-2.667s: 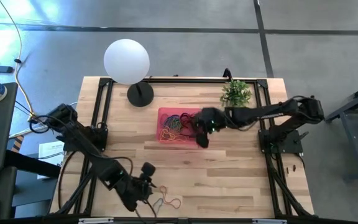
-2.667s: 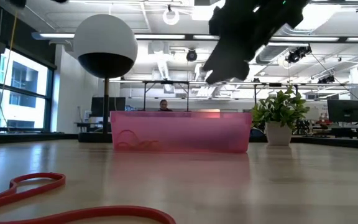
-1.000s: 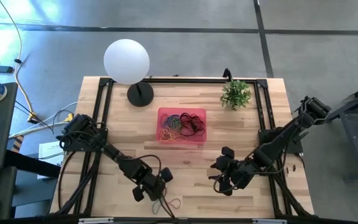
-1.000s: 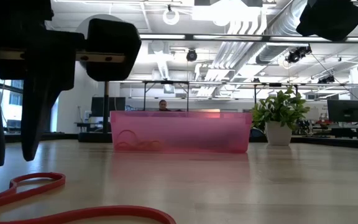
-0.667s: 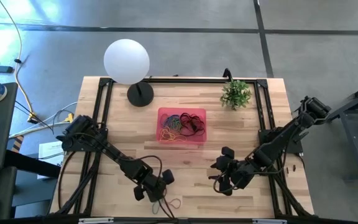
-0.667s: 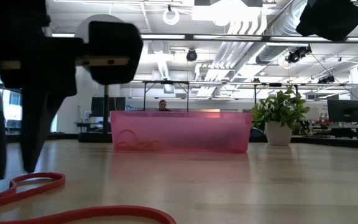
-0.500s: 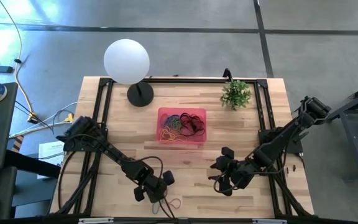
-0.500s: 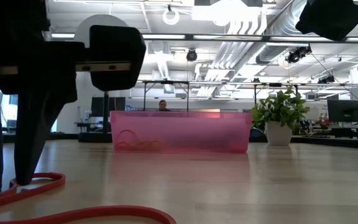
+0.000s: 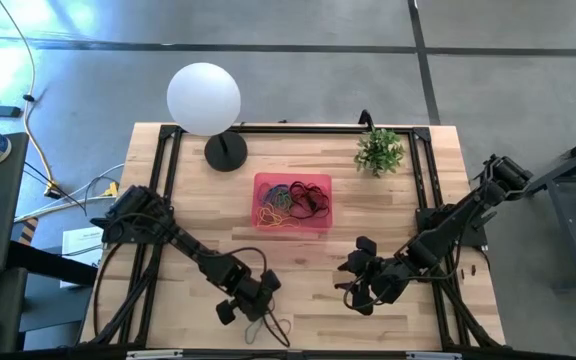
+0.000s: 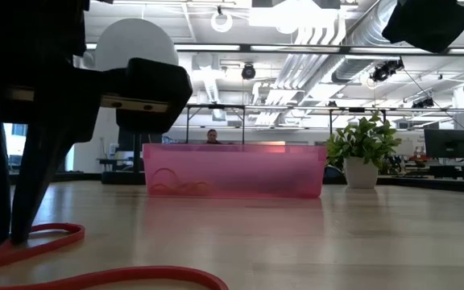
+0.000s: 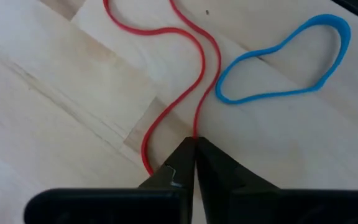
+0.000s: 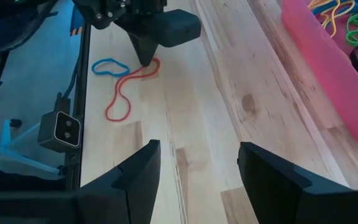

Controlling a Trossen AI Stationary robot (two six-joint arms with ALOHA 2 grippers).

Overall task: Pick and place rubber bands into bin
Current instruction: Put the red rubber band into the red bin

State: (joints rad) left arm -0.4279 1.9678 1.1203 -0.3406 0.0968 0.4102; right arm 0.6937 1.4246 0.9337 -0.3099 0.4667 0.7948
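Down at the table's near edge, the left gripper point(image 11: 194, 163) pinches the red rubber band point(image 11: 191, 81) beside a blue band point(image 11: 278, 65); a straight lift should clear it toward the bin point(image 9: 293, 203).

You have a light wooden surface point(image 9: 298, 265). On it rest the pink bin point(image 9: 293, 203) at centre, a globe lamp point(image 9: 205, 99), a potted plant point(image 9: 380, 150), and near the front edge a red rubber band point(image 11: 191, 62) beside a blue rubber band point(image 11: 284, 65).
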